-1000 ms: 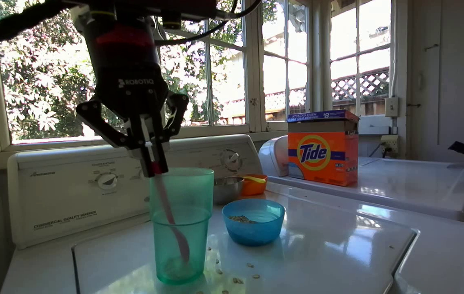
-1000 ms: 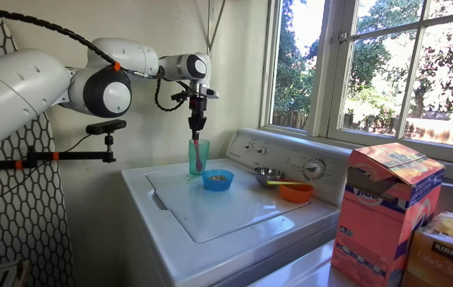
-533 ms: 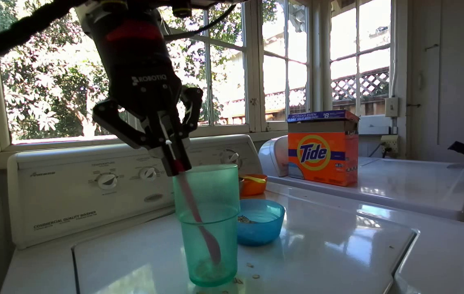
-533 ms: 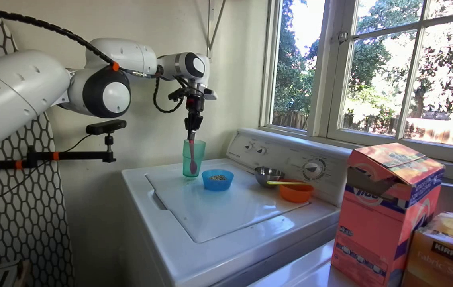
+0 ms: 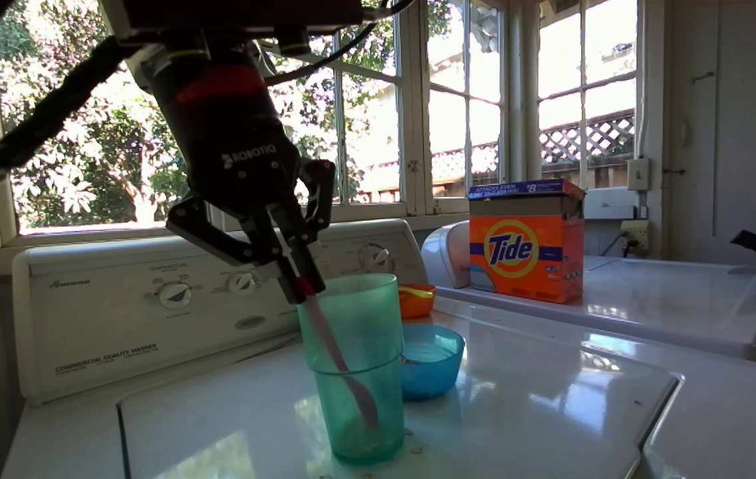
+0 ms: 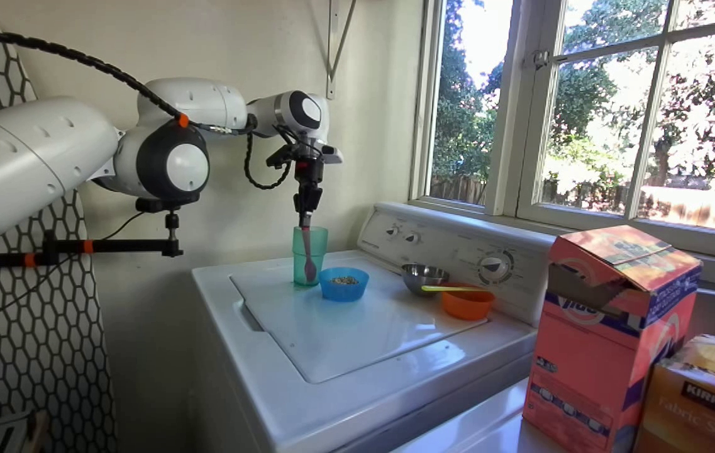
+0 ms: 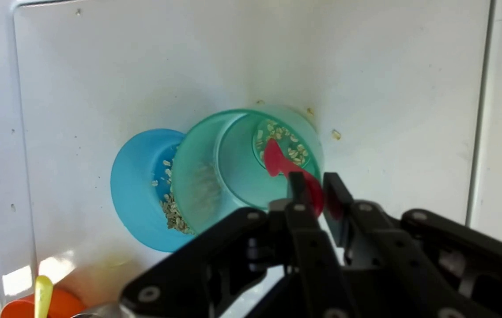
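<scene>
In the wrist view we saw the gripper (image 7: 314,185) nearly closed on a slim red spoon (image 7: 289,167), slanting bowl-down inside a translucent green cup (image 7: 242,163). We noted the cup partly hiding a blue bowl (image 7: 131,190) at its nine o'clock.

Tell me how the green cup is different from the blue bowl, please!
The green cup is tall and narrow; the blue bowl is low and wide. The cup has the pink spoon in it, but the bowl has no spoon. Both hold pale flakes and are open on top.
</scene>
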Controlling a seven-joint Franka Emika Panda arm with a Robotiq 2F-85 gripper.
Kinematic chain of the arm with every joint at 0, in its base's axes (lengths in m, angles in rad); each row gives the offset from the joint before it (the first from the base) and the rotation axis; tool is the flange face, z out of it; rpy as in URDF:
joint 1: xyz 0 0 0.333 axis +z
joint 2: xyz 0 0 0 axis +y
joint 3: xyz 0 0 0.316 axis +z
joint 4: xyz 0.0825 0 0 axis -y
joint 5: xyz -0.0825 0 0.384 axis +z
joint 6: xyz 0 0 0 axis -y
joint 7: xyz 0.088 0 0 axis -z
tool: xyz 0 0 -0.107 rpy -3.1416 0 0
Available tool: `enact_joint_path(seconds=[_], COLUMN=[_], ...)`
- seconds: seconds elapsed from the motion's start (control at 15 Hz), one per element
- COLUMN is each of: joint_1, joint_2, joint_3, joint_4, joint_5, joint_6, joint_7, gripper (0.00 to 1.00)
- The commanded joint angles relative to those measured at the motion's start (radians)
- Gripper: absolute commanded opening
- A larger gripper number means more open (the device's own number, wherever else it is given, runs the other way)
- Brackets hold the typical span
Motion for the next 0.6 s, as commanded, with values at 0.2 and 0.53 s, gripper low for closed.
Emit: enact_joint_path(seconds=[0.2, 0.53], joint_1=[0.010, 0.012], joint_2=[-0.011, -0.035], joint_3=[-0.023, -0.019], joint_4=[-0.012, -0.015], joint_5=[0.000, 0.002], joint_6=[-0.019, -0.047], joint_7=[-0.023, -0.054], gripper=[0.01, 0.03])
